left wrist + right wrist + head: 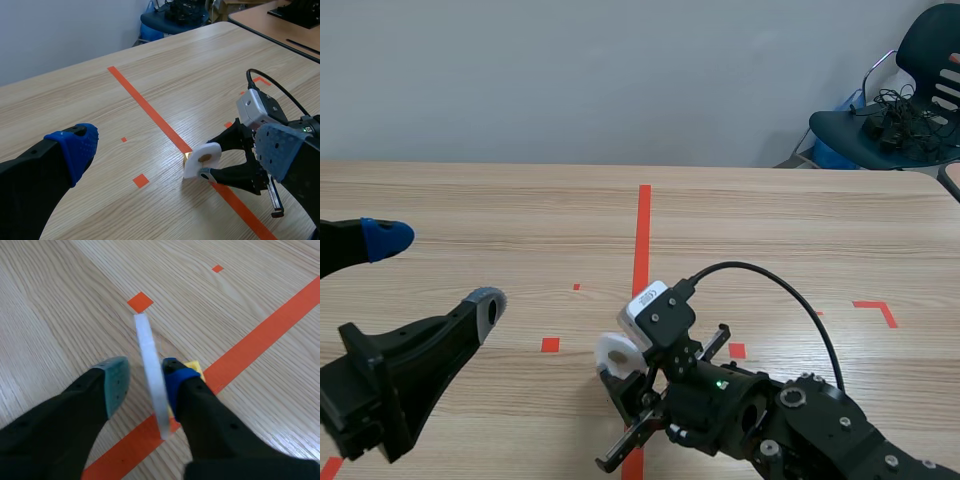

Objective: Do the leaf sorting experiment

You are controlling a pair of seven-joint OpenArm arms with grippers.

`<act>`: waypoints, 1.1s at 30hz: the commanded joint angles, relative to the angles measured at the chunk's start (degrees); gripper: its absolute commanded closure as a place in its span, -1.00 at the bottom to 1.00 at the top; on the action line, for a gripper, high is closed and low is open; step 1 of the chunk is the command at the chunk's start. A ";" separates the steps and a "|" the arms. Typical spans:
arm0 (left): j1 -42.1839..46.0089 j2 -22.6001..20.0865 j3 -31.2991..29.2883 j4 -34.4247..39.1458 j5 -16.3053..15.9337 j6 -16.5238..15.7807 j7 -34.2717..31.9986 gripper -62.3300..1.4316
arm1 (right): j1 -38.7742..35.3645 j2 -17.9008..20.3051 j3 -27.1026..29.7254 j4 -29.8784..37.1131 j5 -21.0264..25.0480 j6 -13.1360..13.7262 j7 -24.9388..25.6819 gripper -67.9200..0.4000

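Left gripper (435, 270): held wide open over the table (800, 220), nothing seen between its fingers. White disc (202, 159): stood on edge between the fingers of the right gripper (144, 376), well ahead of the left one. Disc is pressed flat against the blue pad (172, 375); bare wood is seen between disc and grey-green pad (116, 382), so the right fingers are spread, not clamped. Yellow piece (194, 368): found just beside the blue-padded fingertip, behind the disc, on the orange tape line (260, 340).
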 commanded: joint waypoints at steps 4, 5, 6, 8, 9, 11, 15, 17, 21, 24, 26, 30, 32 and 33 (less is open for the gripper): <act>-0.33 -0.02 -0.04 0.33 -0.50 -0.04 -0.79 -1.00 | 0.07 1.25 2.03 3.76 0.59 0.09 0.61 0.88; -0.33 -0.02 -0.04 0.33 -0.50 -0.04 -0.79 -1.00 | -0.04 1.77 2.64 5.11 0.63 0.09 0.17 0.88; -0.33 -0.02 -0.04 0.33 -0.50 -0.04 -0.79 -1.00 | -0.31 2.38 3.28 6.82 0.66 0.28 -0.59 0.88; -0.33 -0.02 -0.04 0.33 -0.50 -0.04 -0.79 -1.00 | -1.18 4.04 5.18 11.41 1.51 0.28 -2.54 0.88; -0.33 -0.02 -0.04 0.33 -0.50 -0.04 -0.79 -1.00 | -1.97 4.94 6.56 14.19 1.84 0.28 -3.74 0.88; -0.33 -0.02 -0.04 0.33 -0.50 -0.04 -0.79 -1.00 | -4.04 6.73 9.97 19.61 3.48 0.26 -6.23 0.88; -0.33 -0.02 -0.04 0.33 -0.50 -0.04 -0.79 -1.00 | -8.90 9.51 19.04 27.67 7.85 0.24 -10.34 0.88; -0.33 -0.02 -0.04 0.33 -0.50 -0.04 -0.79 -1.00 | -10.88 10.27 24.59 29.00 9.35 0.15 -11.69 0.88; -0.33 -0.04 -0.04 0.33 -0.50 -0.04 -0.79 -1.00 | -12.74 11.61 35.32 27.96 13.31 -2.56 -13.46 0.88; -0.33 -0.04 -0.04 0.33 -0.50 -0.04 -0.76 -1.00 | -12.35 12.70 40.63 25.38 18.62 -2.86 -13.94 0.88; -0.33 -0.07 -0.04 0.33 -0.50 -0.04 -0.79 -1.00 | -11.67 13.14 42.56 22.64 19.32 -2.99 -13.92 0.88; -0.33 -0.04 -0.04 0.33 -0.50 -0.04 -0.76 -1.00 | -8.68 13.29 43.93 12.72 19.30 -3.04 -11.65 0.88; -0.33 -0.04 -0.04 0.33 -0.50 -0.04 -0.76 -1.00 | -6.40 13.29 43.93 6.56 19.30 -3.02 -10.03 0.88; -0.33 -0.04 -0.04 0.33 -0.50 -0.04 -0.74 -1.00 | -5.20 13.29 43.93 3.63 19.30 -3.02 -9.11 0.88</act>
